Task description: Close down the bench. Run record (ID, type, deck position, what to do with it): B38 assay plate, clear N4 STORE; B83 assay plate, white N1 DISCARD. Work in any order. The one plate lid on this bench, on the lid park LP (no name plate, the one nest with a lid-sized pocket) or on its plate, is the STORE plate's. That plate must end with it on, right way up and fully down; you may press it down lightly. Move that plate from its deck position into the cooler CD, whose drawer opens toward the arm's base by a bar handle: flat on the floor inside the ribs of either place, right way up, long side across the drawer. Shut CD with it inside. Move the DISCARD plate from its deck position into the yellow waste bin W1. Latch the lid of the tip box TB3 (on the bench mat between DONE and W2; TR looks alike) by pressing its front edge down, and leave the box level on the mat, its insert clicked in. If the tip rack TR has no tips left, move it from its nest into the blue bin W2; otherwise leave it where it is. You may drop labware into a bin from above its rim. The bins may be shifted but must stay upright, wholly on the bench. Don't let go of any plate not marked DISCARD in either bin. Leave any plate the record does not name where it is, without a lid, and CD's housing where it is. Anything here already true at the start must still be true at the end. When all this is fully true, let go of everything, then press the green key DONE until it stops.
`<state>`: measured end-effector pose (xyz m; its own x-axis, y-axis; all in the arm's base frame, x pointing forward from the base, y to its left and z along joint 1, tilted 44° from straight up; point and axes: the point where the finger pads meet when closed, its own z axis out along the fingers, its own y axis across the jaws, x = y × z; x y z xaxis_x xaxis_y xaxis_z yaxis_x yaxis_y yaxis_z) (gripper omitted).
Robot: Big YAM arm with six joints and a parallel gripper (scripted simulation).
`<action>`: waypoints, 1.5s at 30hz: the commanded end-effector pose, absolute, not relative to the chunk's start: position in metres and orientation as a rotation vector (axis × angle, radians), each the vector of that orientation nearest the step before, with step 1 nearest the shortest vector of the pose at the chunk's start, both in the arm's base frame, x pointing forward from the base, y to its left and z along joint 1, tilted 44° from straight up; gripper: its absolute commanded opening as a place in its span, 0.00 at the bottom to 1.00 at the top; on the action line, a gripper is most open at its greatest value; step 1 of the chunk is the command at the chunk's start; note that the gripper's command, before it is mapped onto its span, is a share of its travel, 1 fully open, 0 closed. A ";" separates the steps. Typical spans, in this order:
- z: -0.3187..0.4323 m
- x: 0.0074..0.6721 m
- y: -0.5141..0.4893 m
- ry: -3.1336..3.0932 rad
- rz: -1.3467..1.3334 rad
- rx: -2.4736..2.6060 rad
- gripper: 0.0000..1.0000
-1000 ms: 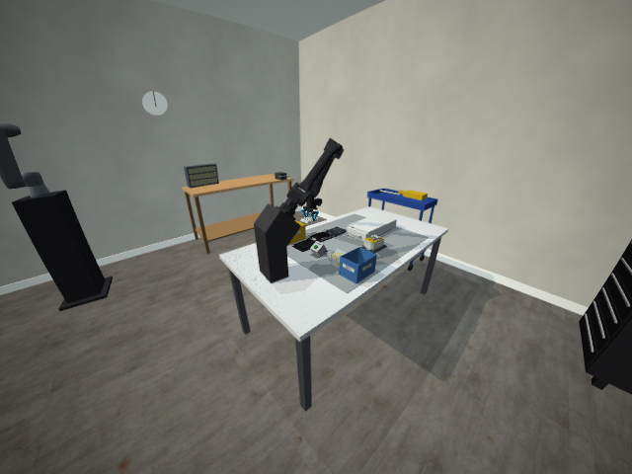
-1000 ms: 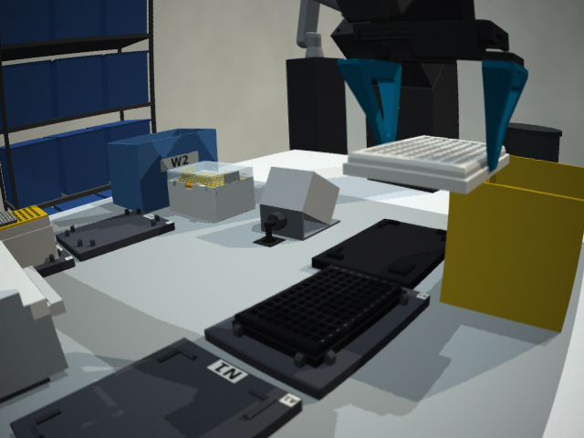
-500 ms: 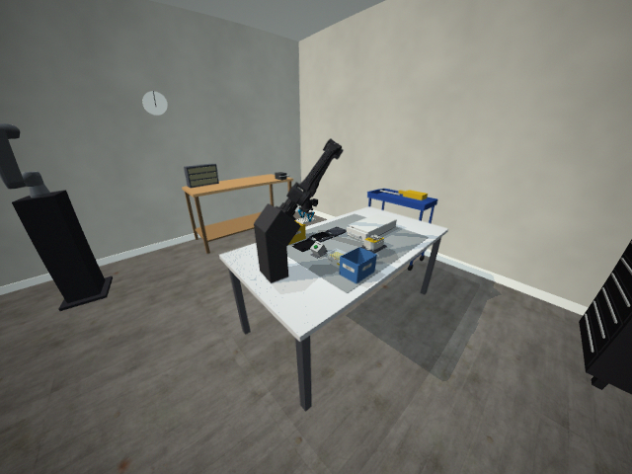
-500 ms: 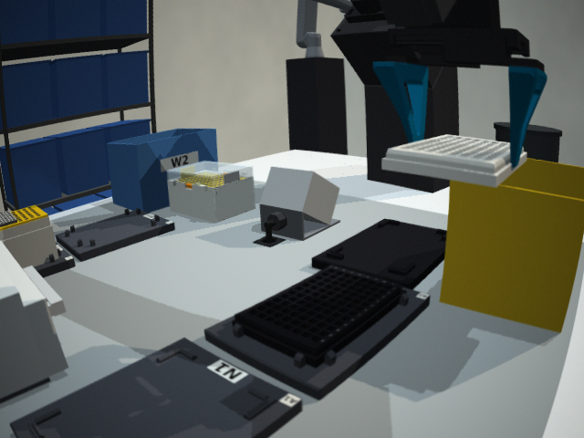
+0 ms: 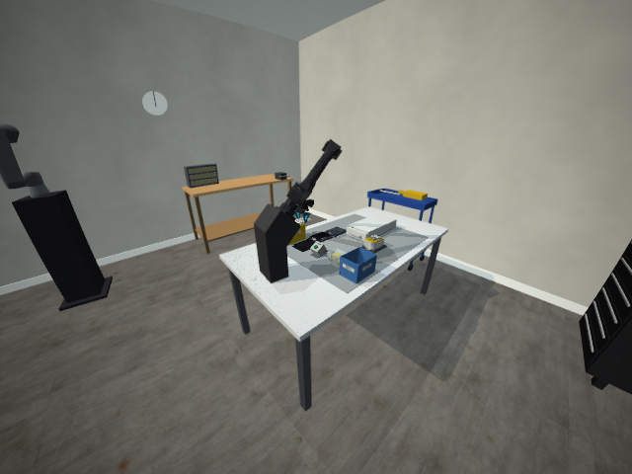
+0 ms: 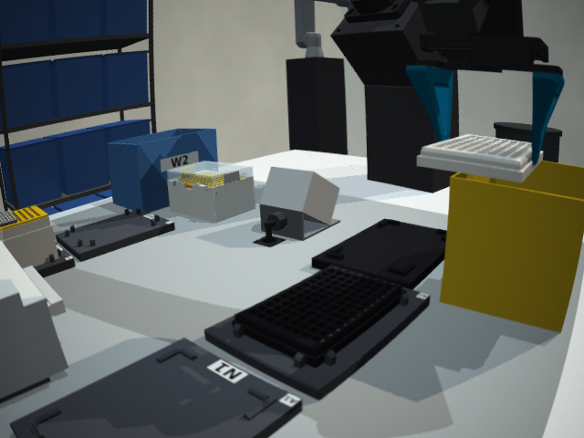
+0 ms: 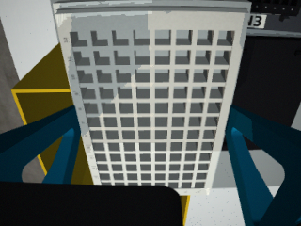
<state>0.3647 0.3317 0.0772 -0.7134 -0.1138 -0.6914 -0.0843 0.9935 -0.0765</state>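
Observation:
My gripper (image 6: 488,141) is shut on the white assay plate (image 6: 478,155) and holds it level, just above the near rim of the yellow waste bin W1 (image 6: 511,240). In the wrist view the white plate (image 7: 153,94) fills the middle between my blue fingers, with the yellow bin showing below it at the left. The N1 nest (image 6: 160,401) stands bare. A black plate (image 6: 320,311) sits on the nest beside it. The tip box TB3 (image 6: 211,188) with its clear lid stands in front of the blue bin W2 (image 6: 158,162).
The DONE key housing (image 6: 297,203) stands between the tip box and a bare black nest (image 6: 384,252). A tip rack (image 6: 23,231) and the white cooler (image 6: 23,325) are at the left edge. My arm's black base (image 5: 276,242) stands behind the yellow bin.

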 end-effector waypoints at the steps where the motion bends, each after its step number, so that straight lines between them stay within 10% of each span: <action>1: 0.066 0.352 0.342 2.369 -0.037 -0.143 0.00; 45: 0.016 0.305 0.355 2.373 -0.049 -0.121 0.00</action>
<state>0.3040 0.3533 0.0189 -0.7175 -0.1112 -0.6876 -0.0837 0.9938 -0.0734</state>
